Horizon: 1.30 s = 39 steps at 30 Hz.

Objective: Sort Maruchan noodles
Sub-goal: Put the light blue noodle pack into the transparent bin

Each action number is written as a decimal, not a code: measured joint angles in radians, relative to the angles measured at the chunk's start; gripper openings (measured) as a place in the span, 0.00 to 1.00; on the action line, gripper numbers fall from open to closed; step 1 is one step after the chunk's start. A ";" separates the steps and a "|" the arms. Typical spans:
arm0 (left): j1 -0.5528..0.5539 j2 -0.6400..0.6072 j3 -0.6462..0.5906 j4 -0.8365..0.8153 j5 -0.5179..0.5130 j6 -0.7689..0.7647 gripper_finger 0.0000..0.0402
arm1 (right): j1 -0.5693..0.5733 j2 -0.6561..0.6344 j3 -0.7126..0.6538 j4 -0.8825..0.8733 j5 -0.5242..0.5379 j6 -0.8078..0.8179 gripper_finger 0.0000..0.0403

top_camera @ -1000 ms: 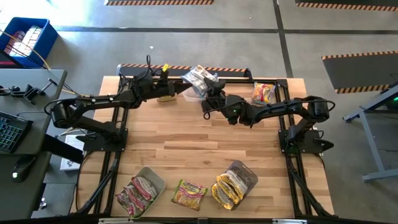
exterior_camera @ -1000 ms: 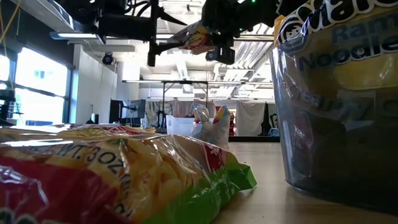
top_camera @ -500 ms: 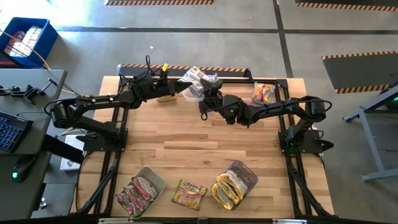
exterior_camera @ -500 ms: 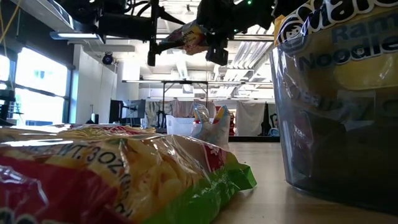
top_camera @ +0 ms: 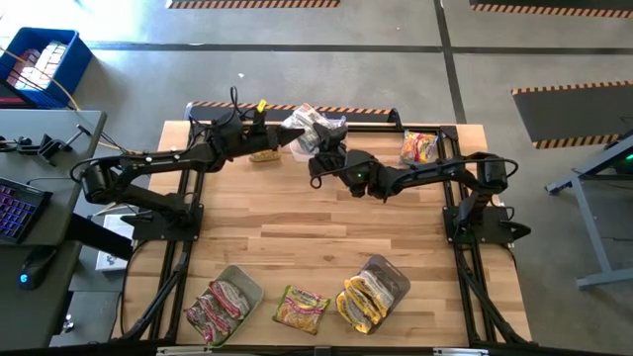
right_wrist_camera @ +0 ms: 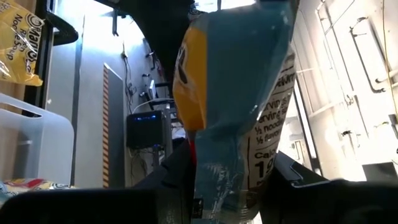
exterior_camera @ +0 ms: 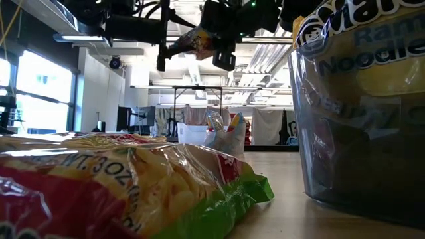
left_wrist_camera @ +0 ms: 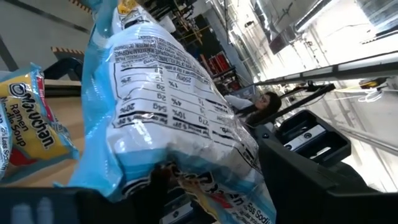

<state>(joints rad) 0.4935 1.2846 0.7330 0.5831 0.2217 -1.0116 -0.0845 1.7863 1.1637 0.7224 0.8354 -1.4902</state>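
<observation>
A light-blue and silver Maruchan packet (top_camera: 310, 127) with an orange patch is held high above the table's far edge, between my two arms. It also shows in the low view (exterior_camera: 198, 41), the left wrist view (left_wrist_camera: 174, 106) and the right wrist view (right_wrist_camera: 230, 93). My right gripper (top_camera: 318, 158) (exterior_camera: 222, 54) is shut on it. My left gripper (top_camera: 287, 141) sits right at the packet's left side; whether it touches the packet I cannot tell. Other packets lie in two clear tubs (top_camera: 223, 302) (top_camera: 371, 292), and one (top_camera: 300, 309) lies loose between them. My right gripper (right_wrist_camera: 224, 199) pinches the packet between its two fingers at one end (right_wrist_camera: 221, 183). It comes level from the table's right side. The packet is lifted clear of the table and sticks out past the fingers toward the left arm.
A yellow-red packet (top_camera: 418, 146) lies at the far right corner. A tan packet (top_camera: 262, 155) lies under the left arm, and a yellow one (left_wrist_camera: 28, 127) shows in the left wrist view. The tubs stand along the near edge, with bare wood (top_camera: 326, 227) mid-table.
My right gripper has moved a little toward the table's left, carrying the packet with it closer to the left gripper. The left arm has kept still.
</observation>
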 joint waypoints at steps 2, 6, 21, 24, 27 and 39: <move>0.006 0.000 0.000 0.000 0.007 0.006 0.53 | 0.001 0.001 0.000 0.002 0.003 0.008 0.24; 0.019 0.000 0.000 -0.001 0.020 0.016 0.44 | 0.002 0.002 0.000 0.005 0.020 0.038 0.29; 0.115 0.000 0.003 0.000 0.108 0.110 0.15 | 0.033 0.001 0.002 0.147 0.218 -0.064 0.51; 0.155 0.000 0.003 -0.013 0.137 0.125 0.11 | 0.037 -0.015 0.002 0.162 0.293 -0.110 0.46; 0.190 0.000 0.004 -0.052 0.171 0.140 0.09 | 0.033 -0.052 -0.015 0.153 0.328 -0.089 0.37; 0.243 0.005 0.315 -0.766 0.214 0.418 0.08 | -0.028 -0.383 -0.322 -0.046 0.362 0.299 0.05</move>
<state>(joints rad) 0.7360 1.2899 1.0476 -0.1826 0.4354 -0.5936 -0.1121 1.4035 0.8418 0.6766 1.1972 -1.1914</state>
